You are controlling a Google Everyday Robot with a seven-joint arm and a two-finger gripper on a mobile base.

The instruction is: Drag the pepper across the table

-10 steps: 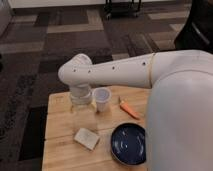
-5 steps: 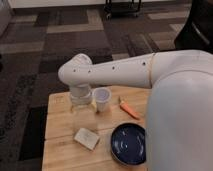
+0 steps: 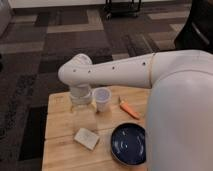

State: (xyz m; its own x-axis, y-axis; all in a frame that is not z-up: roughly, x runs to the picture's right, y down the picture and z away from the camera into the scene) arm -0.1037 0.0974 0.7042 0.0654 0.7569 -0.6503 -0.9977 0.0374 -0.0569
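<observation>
Your pepper (image 3: 130,109) lies on the table (image 3: 60,131), just right of the white cup (image 3: 101,99). The tool (image 3: 82,104) hangs left of the cup, apart from the pepper; whether it is released or clenched cannot be told. Expect the pepper to be light, firm, smooth and apt to roll, so take it across its middle.

You are in an office-like room: grey carpet tiles (image 3: 45,55) surround the worktop (image 3: 62,135), with the pincer (image 3: 81,106) over its far-left part.
</observation>
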